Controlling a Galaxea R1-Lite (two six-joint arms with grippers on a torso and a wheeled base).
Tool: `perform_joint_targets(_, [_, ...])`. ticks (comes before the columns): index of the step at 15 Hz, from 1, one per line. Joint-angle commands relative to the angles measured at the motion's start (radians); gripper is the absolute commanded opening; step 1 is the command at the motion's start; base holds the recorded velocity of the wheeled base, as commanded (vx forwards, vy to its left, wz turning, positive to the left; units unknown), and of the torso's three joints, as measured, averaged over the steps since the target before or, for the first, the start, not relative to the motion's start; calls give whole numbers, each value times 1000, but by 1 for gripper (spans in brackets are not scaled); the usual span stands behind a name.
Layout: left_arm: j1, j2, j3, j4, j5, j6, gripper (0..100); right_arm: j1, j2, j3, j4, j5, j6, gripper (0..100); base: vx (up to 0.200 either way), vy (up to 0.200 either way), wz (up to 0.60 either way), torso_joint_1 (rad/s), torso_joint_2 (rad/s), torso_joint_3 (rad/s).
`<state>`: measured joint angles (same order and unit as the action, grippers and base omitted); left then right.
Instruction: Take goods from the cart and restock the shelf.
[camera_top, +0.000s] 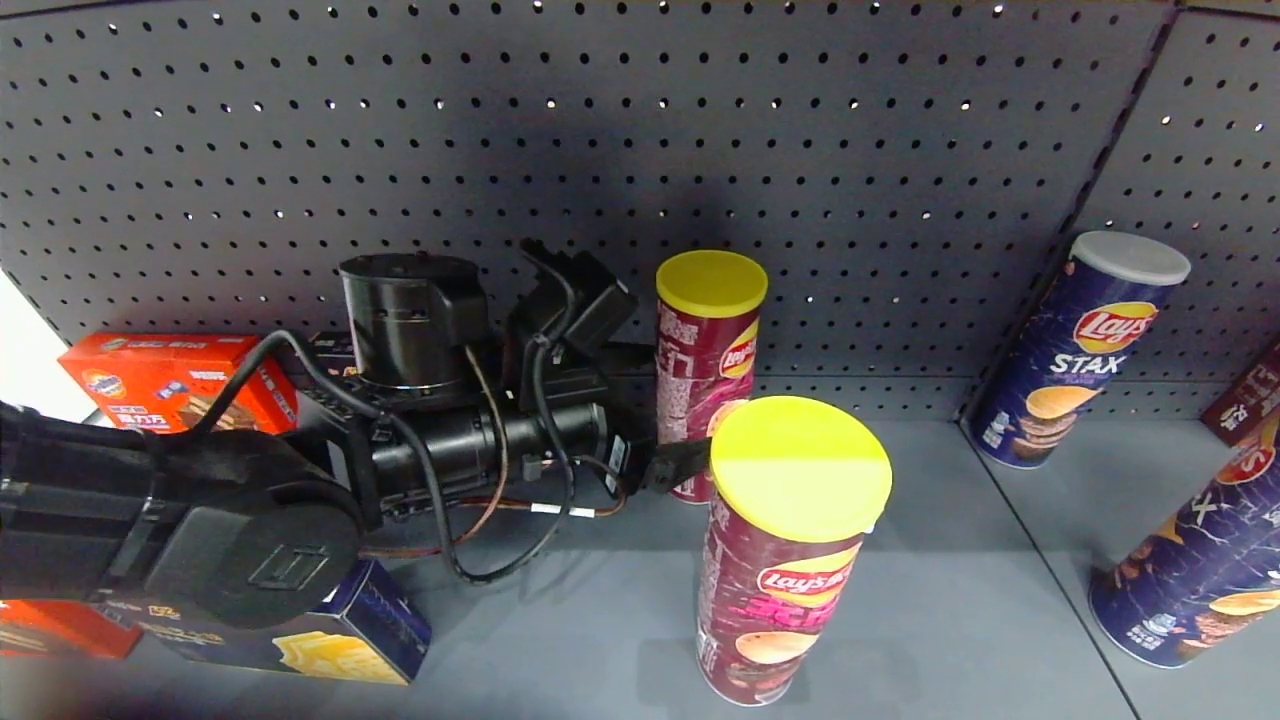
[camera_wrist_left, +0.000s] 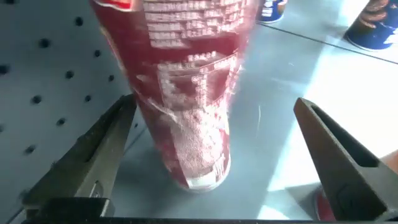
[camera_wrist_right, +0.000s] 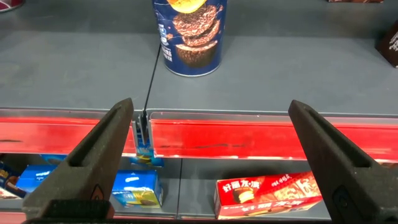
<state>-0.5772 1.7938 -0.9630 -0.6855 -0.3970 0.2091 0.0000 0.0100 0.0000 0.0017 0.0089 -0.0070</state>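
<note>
**Item:** rear maroon can (camera_top: 708, 370), yellow-lidded, is stood upright on the grey shelf (camera_top: 950, 600). It is set close to the pegboard back panel (camera_top: 600, 120), behind a second maroon can (camera_top: 785, 590).

**Tool:** the left gripper (camera_wrist_left: 214, 104) is spread wide, with nothing clamped. The rear maroon can is bracketed between its fingers, nearer to one of them; whether it is touched cannot be told. The right gripper (camera_wrist_right: 211, 107) is likewise spread and empty. It is held before the shelf's red front rail (camera_wrist_right: 249, 137), with a blue can (camera_wrist_right: 189, 37) beyond.

**Handling (judged):** a light, stiff tube with a smooth, rather slippery wrap is expected. Being tall and narrow, it is easily toppled. A mid-body hold with moderate squeeze is advised, since the wall may be dented. The lid is best avoided.

**Also shelved:** orange box (camera_top: 170, 385).
</note>
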Motion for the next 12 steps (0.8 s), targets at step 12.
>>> perform_joint_targets(12, [-13, -44, 63, -2, 280, 4, 100, 0, 1, 0, 0, 0, -1, 100, 0, 0, 0, 0, 0, 0])
